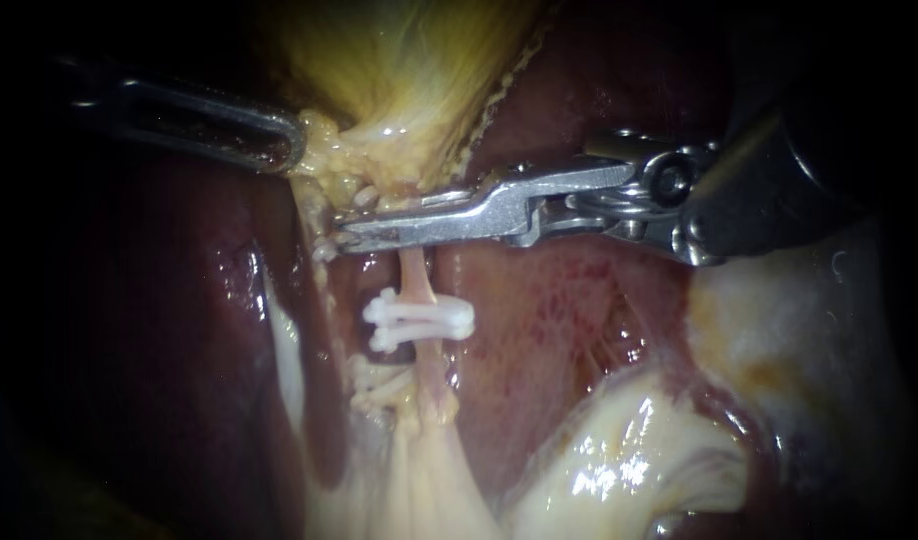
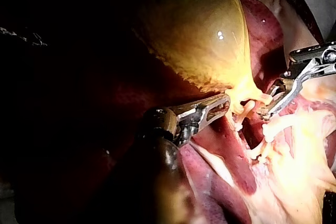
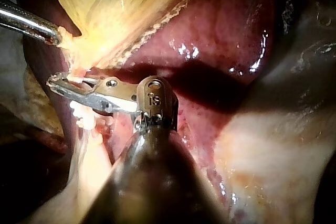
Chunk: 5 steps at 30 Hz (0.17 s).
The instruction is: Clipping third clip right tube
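Your right steel instrument (image 1: 354,236) clamps the pale pink tube (image 1: 416,285), twelve o'clock of white plastic clips (image 1: 419,322); your left steel instrument (image 1: 291,145) grips yellow gallbladder (image 1: 409,60).

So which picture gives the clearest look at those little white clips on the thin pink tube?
The endoscope view: the small white plastic clips lie in the open across the thin pink tube, below the right instrument. The right wrist view shows only pale bits under that instrument; the left wrist view loses them in glare.
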Tool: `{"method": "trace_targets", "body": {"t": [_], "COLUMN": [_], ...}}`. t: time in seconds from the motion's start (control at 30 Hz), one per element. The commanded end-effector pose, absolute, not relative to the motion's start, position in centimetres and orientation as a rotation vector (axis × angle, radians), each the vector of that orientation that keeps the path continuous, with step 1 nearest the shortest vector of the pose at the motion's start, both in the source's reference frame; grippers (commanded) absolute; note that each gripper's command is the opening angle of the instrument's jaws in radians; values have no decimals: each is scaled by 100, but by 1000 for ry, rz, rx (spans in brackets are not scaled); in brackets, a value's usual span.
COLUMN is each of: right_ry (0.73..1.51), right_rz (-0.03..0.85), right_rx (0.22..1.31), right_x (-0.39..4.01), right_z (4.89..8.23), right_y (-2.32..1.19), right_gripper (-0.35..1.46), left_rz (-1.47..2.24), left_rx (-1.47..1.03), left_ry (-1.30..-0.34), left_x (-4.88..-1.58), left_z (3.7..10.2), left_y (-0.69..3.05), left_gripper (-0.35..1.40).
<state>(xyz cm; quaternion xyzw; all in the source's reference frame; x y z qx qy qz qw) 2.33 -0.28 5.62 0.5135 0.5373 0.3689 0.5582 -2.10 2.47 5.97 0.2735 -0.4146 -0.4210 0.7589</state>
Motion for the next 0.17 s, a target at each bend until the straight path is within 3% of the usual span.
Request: {"method": "trace_targets", "body": {"t": [0.03,0.17], "right_ry": [1267,1240], "right_rz": [869,854], "right_rx": [1210,1204], "right_x": [234,235], "right_z": [563,570], "right_y": [-29,-36], "right_gripper": [-35,-35], "left_rz": [-917,-917], "left_rx": [596,596], "left_ry": [-903,-903], "left_x": [-210,-211], "left_z": [597,598], "left_y": [247,248], "left_gripper": [-35,-35]}}
